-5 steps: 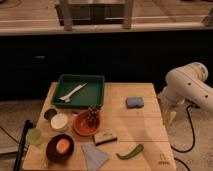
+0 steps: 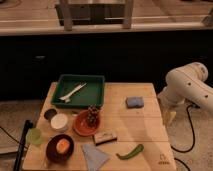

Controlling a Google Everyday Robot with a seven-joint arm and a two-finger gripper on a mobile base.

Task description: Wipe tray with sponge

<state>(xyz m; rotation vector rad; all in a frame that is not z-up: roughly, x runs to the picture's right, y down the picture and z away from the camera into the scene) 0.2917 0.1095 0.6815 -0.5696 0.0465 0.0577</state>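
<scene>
Sitting nearest on the wooden table (image 2: 145,131) are a dark bowl (image 2: 59,148) holding something orange, a flat blue-grey cloth (image 2: 94,155) and a curved green pod (image 2: 131,151). Just behind the cloth lies a tan block (image 2: 105,137) with a dark underside. At the left edge stands a pale green cup (image 2: 34,136), with a white round dish (image 2: 60,122) and a small dark disc (image 2: 49,114) behind it. Near the middle, a round orange dish (image 2: 80,127) carries a dark, spiky object (image 2: 92,116). Farther back on the right half, the sponge (image 2: 134,102) lies flat on the bare wood, well apart from the tray (image 2: 95,82), which sits at the far left corner with a white utensil (image 2: 72,92) lying slantwise inside it. Off the table's right edge the white arm (image 2: 189,86) bends downward, and its yellowish gripper (image 2: 169,117) hangs beside the edge, right of the sponge and not touching it; whether it is parted or closed I cannot tell. Beyond the table runs a dark wall under a pale ledge (image 2: 100,27).
</scene>
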